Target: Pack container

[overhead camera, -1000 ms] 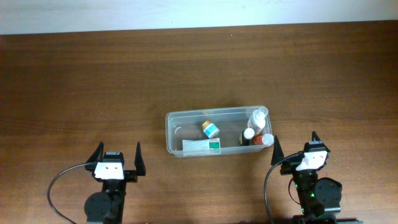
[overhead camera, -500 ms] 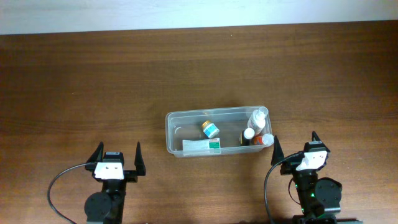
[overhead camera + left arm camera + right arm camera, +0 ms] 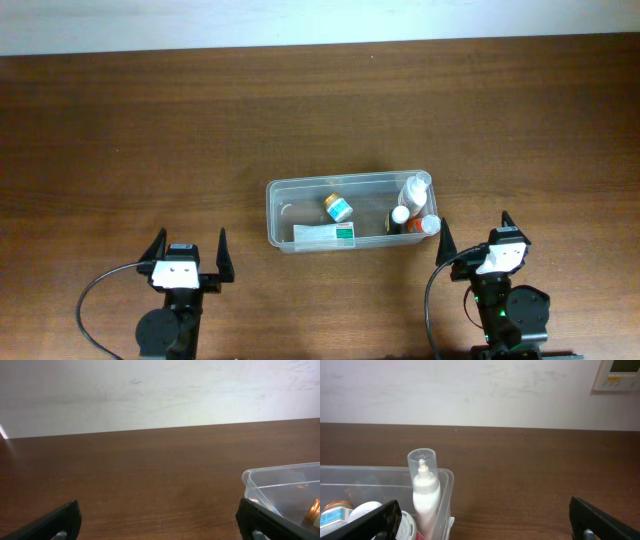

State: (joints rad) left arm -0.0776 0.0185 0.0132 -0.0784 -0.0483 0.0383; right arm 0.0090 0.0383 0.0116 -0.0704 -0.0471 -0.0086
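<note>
Overhead: left fingers (image 3: pixel 222 250) and right fingers (image 3: pixel 443 245) are both spread wide and empty, low at the near edge of the surface (image 3: pixel 150 120). The container (image 3: pixel 340 180) lies ahead of and between the two pairs. Its right end is just beyond the right fingers, and it is well off to the side of the left fingers.

Contents: a tube (image 3: pixel 323 233), a small jar (image 3: pixel 337 208) and three bottles (image 3: pixel 413 190) crowded at the end nearest the right fingers. Right wrist view shows one capped bottle (image 3: pixel 423 492) upright inside the corner.

Judgement: no loose item or lid in view, so packing looks complete. The next move likely calls only for keeping both pairs clear of the tub.

Versus 1.0 s and 0.5 s ago: no change in arms, container or contents.
</note>
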